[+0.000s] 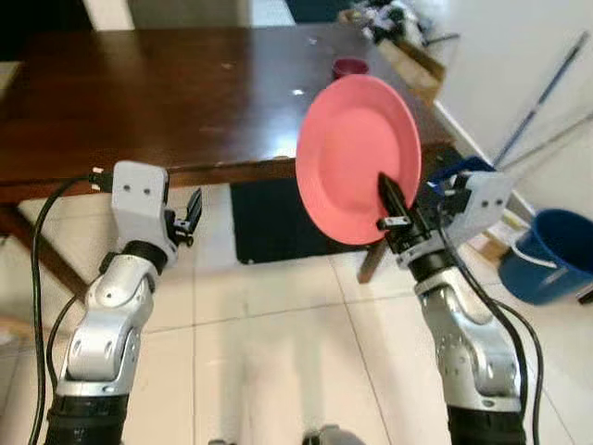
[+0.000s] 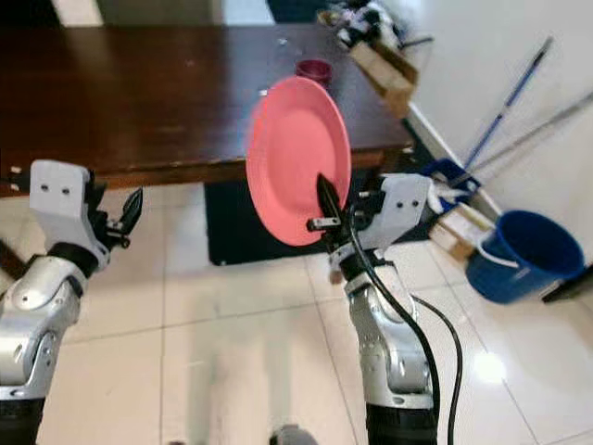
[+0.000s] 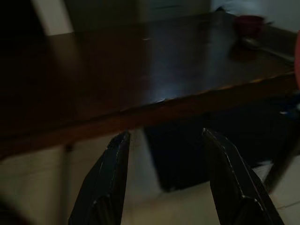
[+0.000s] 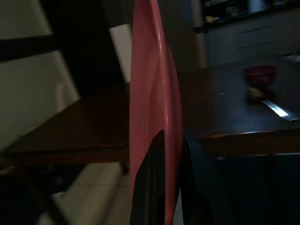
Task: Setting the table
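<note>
Pale floor tiles (image 1: 278, 343) spread before a dark wooden counter (image 1: 167, 93), with a black mat (image 1: 269, 222) lying under its near edge. On the left, the left gripper (image 1: 192, 215) hovered just short of the counter's edge, its fingers (image 3: 108, 183) spread apart and holding nothing. Toward the counter's far right corner sat a small dark red bowl (image 1: 350, 67). In front of that corner, the right gripper (image 1: 393, 206) held a pink plate (image 1: 357, 158) up on edge in the air, its fingers (image 4: 152, 187) clamped on the plate's lower rim, one on each face. The plate stood near the counter's edge, not touching the top. Farther right, a blue bucket (image 1: 547, 255) stood on the floor by the white wall (image 1: 519, 56), where long handles (image 1: 542, 93) leaned.
</note>
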